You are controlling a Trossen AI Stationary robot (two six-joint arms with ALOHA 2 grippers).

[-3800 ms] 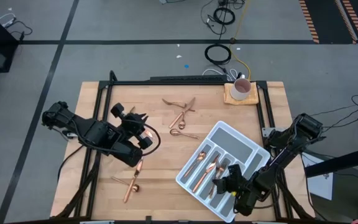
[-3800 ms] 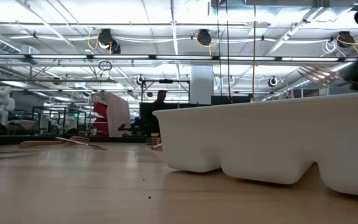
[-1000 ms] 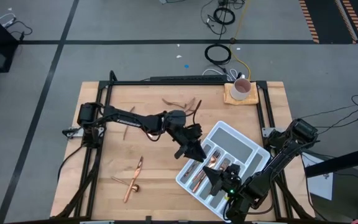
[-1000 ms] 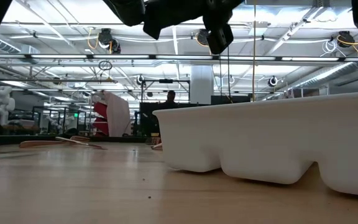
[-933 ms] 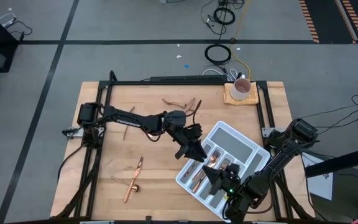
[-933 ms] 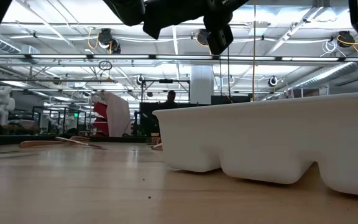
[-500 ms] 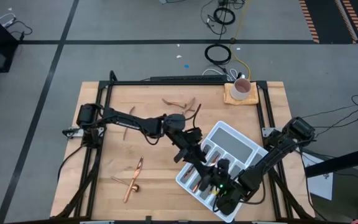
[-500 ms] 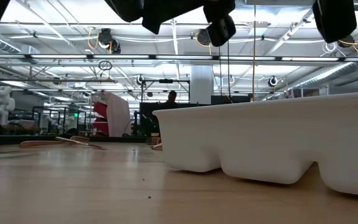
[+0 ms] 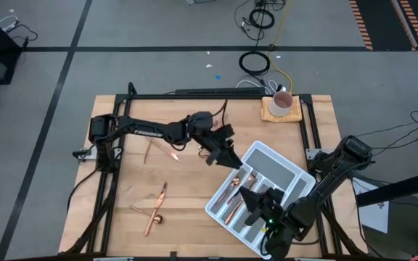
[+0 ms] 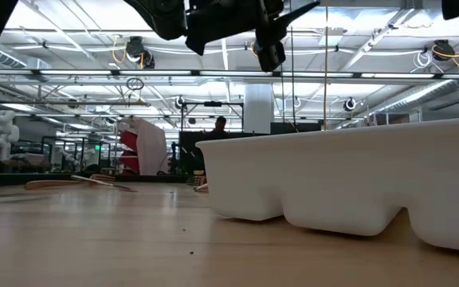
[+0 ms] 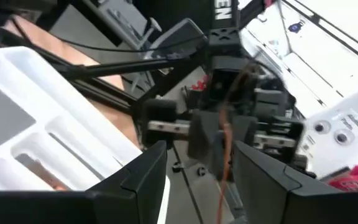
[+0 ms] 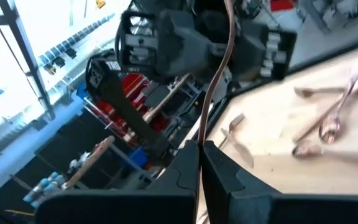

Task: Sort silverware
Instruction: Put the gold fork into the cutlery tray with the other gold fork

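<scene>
My right gripper (image 9: 245,193) hovers over the grey-white tray (image 9: 280,161), shut on a thin copper piece of silverware (image 12: 219,68). My left gripper (image 9: 228,157) stands open at the tray's far left corner and faces the right one. In the left wrist view its fingers (image 11: 148,174) stand wide on either side of that piece (image 11: 224,149), apart from it. More silverware lies in the tray's compartments (image 9: 231,196). Other pieces lie on the table at the near left (image 9: 154,210), mid left (image 9: 151,148) and far middle (image 9: 209,119). My right gripper pinches one end of the thin copper piece (image 12: 202,134) between its two shut fingers. The rest of the piece sticks out past the fingertips toward the left gripper. It is lifted clear above the tray.
A mug on a wooden coaster (image 9: 281,105) stands at the far right corner. In the low view the tray's wall (image 10: 341,175) fills the right half. Bare wood lies between the tray and the near-left silverware. Loose spoons (image 12: 328,118) show beyond the right gripper.
My left gripper has moved in from the table's left side toward the tray, and now stands at the tray's far left corner. The copper piece stays in my right gripper over the tray.
</scene>
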